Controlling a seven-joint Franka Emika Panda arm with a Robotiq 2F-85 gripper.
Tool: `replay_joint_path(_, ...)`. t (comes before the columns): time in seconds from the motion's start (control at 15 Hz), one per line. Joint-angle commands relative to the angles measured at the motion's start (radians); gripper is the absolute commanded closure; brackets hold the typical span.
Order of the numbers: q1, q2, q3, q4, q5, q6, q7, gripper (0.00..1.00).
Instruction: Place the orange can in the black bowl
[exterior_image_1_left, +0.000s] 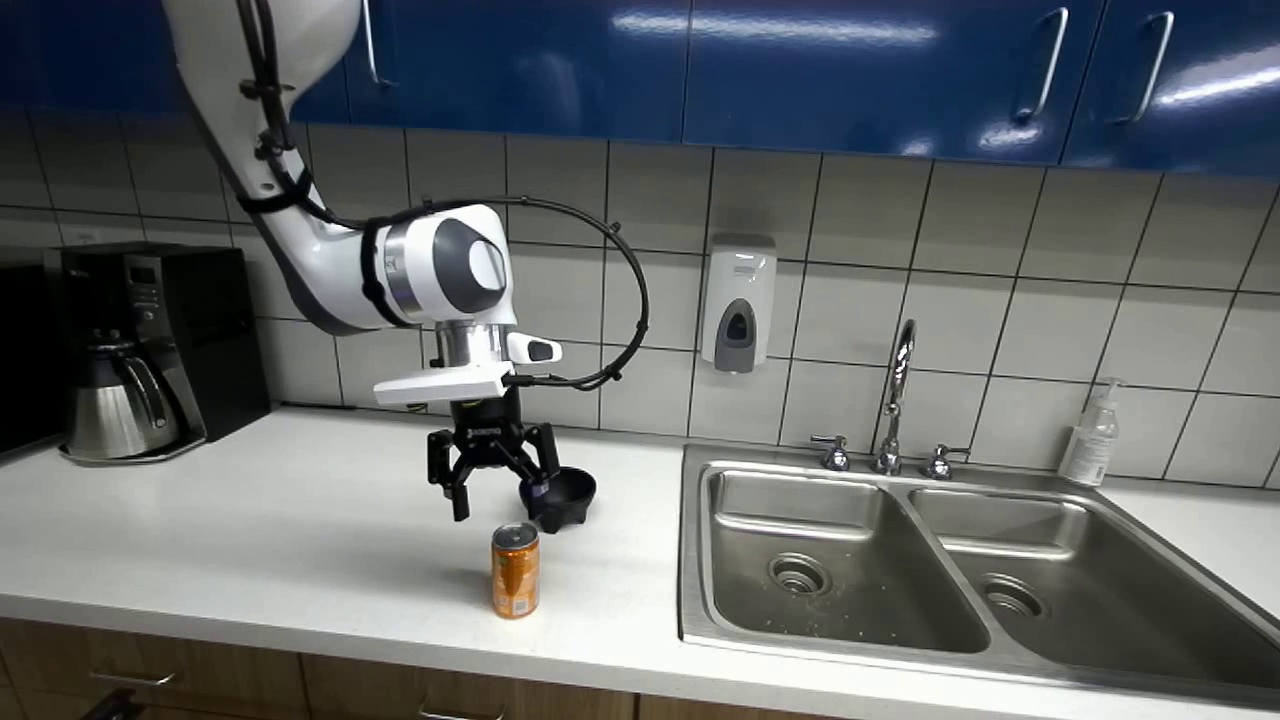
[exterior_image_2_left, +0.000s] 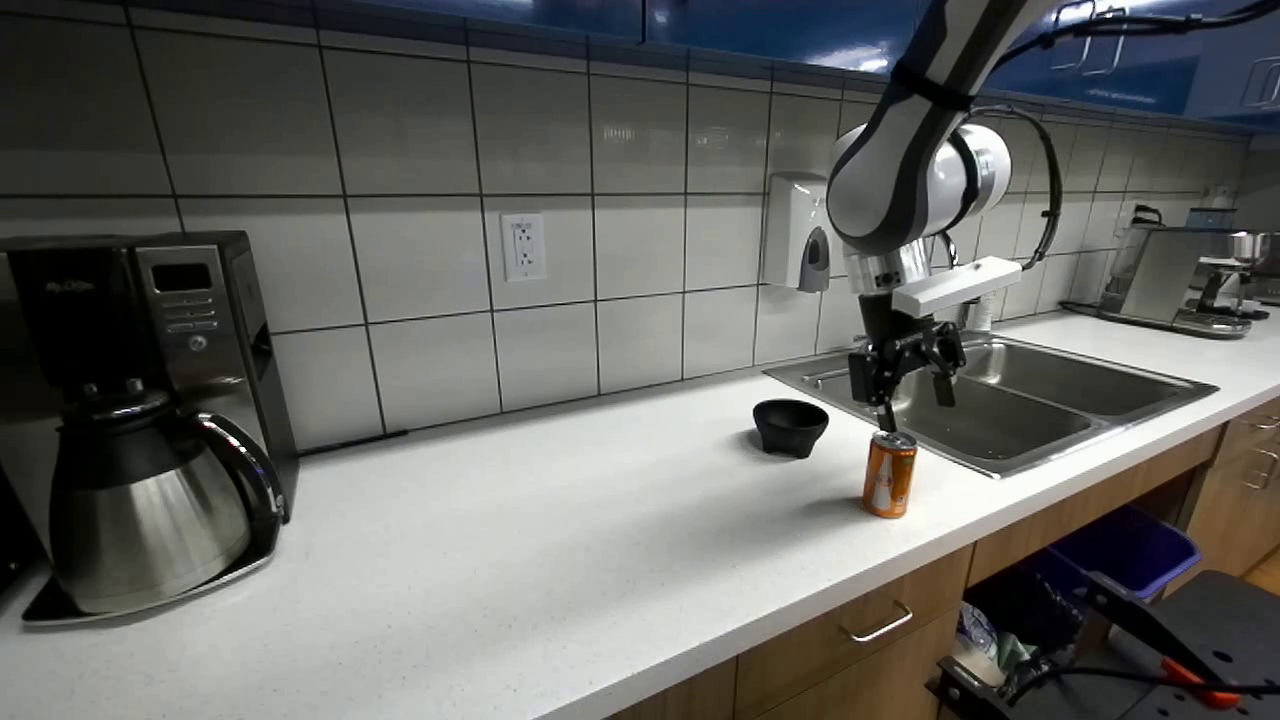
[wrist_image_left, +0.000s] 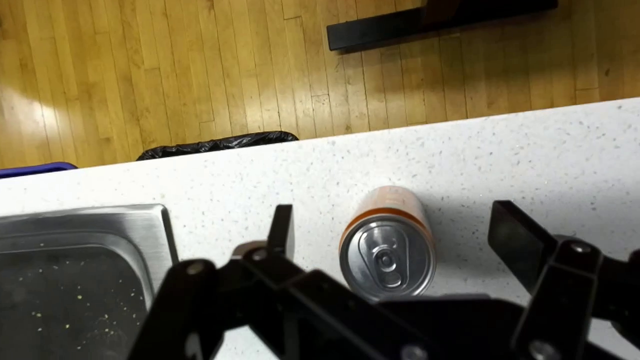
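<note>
Nearest the wrist camera was the gripper (wrist_image_left: 395, 225), its two fingers (wrist_image_left: 519, 244) spread wide, with the orange can (wrist_image_left: 387, 245) framed between them and pale counter (wrist_image_left: 320, 170) showing in the gap on either side of it. That can stood upright on the counter, silvery top up; in both exterior views the fingertips appeared above its lid. Just in front of the can, past a short strip of counter, ran the counter's front edge. Behind the can, toward the tiled wall (exterior_image_2_left: 420, 260), sat the black bowl (exterior_image_2_left: 790, 432), mouth up, near the can yet apart from it, white surface visible between the two. To one side of the can, a wider band of counter led to the steel rim of the sink (exterior_image_1_left: 693, 570); to its opposite side, a long pale stretch of counter reached across to the coffee maker (exterior_image_1_left: 205, 345), well apart from the can.
</note>
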Motion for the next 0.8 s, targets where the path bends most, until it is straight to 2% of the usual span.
replay_joint_path(0.0, -0.008, 0.079, 0.002, 0.076, 0.025, 0.019, -0.057, 0.00)
replay_joint_path(0.4, -0.014, 0.139, 0.001, 0.114, 0.035, 0.047, -0.093, 0.00)
replay_joint_path(0.53, 0.007, 0.125, -0.007, 0.095, 0.017, 0.035, -0.049, 0.00)
replay_joint_path(0.73, 0.007, 0.132, -0.008, 0.098, 0.017, 0.036, -0.049, 0.00)
